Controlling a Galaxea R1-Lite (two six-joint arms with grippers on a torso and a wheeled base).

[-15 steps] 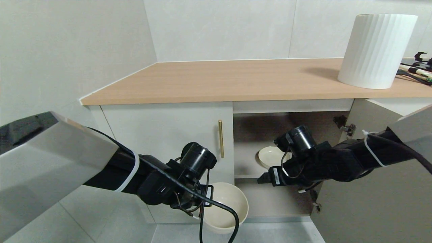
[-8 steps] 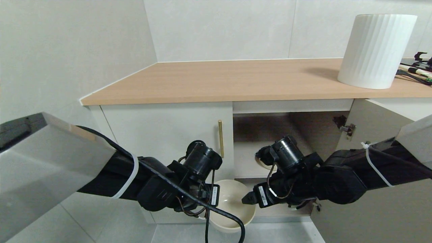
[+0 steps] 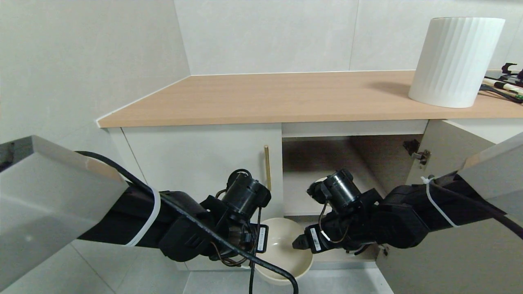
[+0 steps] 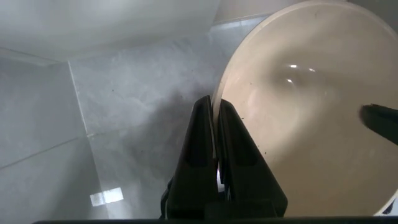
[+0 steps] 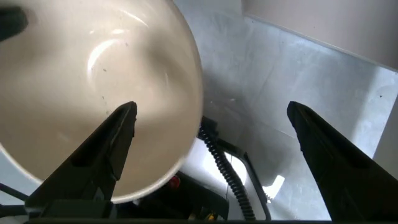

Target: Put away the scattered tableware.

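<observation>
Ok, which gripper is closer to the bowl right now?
Left. The left gripper is shut on the bowl at its rim; the right gripper is open with the opposite rim between its fingers, not clamped.

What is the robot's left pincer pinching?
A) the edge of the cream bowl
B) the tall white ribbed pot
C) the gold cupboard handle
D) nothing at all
A: the left pincer is shut on the rim of the cream bowl, one finger inside the rim and one outside.
</observation>
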